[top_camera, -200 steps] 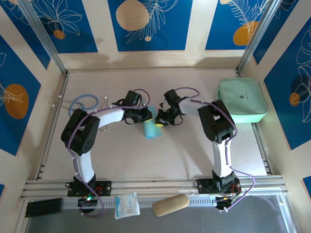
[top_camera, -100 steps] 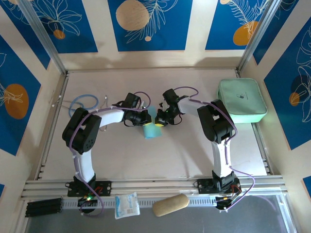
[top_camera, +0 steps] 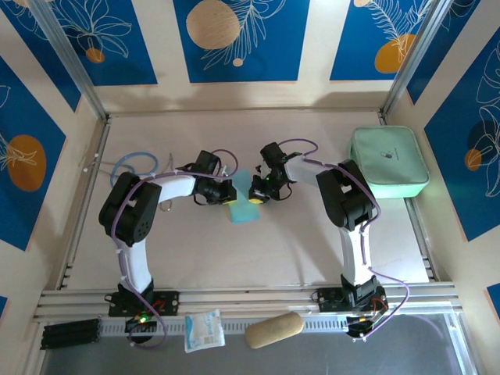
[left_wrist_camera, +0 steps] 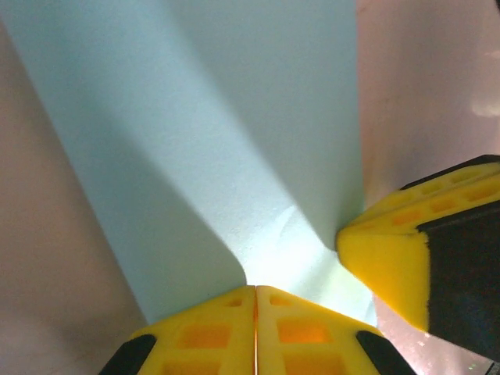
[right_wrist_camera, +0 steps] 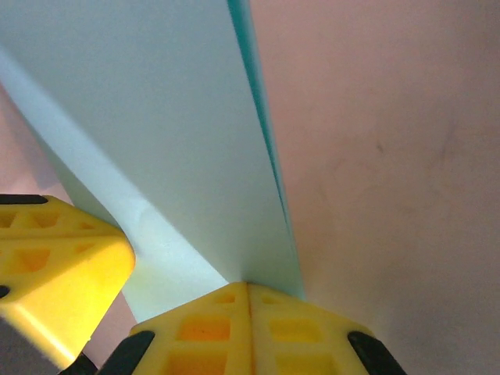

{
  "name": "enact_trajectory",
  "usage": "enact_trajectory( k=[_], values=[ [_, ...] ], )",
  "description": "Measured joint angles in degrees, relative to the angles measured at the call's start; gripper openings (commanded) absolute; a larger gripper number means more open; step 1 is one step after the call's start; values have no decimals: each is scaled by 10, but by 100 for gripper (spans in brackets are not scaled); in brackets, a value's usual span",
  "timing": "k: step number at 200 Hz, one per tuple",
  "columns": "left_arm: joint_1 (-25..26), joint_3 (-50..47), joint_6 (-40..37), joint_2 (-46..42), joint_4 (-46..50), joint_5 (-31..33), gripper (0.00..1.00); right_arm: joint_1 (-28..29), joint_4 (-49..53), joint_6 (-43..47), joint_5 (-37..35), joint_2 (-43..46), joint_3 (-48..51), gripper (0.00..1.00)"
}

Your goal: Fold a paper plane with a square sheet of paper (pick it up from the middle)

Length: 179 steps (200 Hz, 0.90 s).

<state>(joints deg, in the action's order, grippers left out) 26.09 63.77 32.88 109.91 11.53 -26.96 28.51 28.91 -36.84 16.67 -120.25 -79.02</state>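
The square sheet of paper (top_camera: pixel 245 208) is light blue and doubled over on itself, lying mid-table between my two grippers. My left gripper (top_camera: pixel 229 195) is shut on its left edge. In the left wrist view the yellow fingertips (left_wrist_camera: pixel 255 291) meet on the paper (left_wrist_camera: pixel 219 133). My right gripper (top_camera: pixel 258 193) is shut on the right edge. Its tips (right_wrist_camera: pixel 248 286) pinch the paper (right_wrist_camera: pixel 148 109) where two layers show along a teal edge. Each wrist view catches the other gripper's yellow finger (left_wrist_camera: pixel 406 258) (right_wrist_camera: pixel 55 266) close by. The paper plane is out of view.
A mint-green zip case (top_camera: pixel 388 162) lies at the right edge of the table. A blue cable loop (top_camera: pixel 133 166) lies at the back left. On the front rail sit a white snack packet (top_camera: pixel 205 330) and a tan oblong pad (top_camera: pixel 274 330).
My left gripper has shifted slightly left and down, away from the right one. The paper between them now looks wider and flatter than the curled shape a second ago.
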Motion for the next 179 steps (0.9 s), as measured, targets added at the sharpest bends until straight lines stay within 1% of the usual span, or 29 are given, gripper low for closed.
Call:
enact_trajectory(
  k=[27,82,123,137,150,179],
  values=[
    [-3,-6,-12,0,7,10,8,0,1,-1,-3,0,-1,8],
    [-8,-23,-31,-8,-5,10,8,2,2,-2,-5,0,-1,8],
    [-38,-50,-35,-40,13,15,9,2,3,-2,-6,0,-2,8],
    [-40,-55,-31,-52,12,15,9,2,3,-2,-7,0,-2,8],
    [-34,-55,-25,-62,2,15,9,2,4,0,-8,0,-3,8],
    [7,-49,-12,-61,-33,15,9,2,6,0,-8,-1,-4,8]
  ],
)
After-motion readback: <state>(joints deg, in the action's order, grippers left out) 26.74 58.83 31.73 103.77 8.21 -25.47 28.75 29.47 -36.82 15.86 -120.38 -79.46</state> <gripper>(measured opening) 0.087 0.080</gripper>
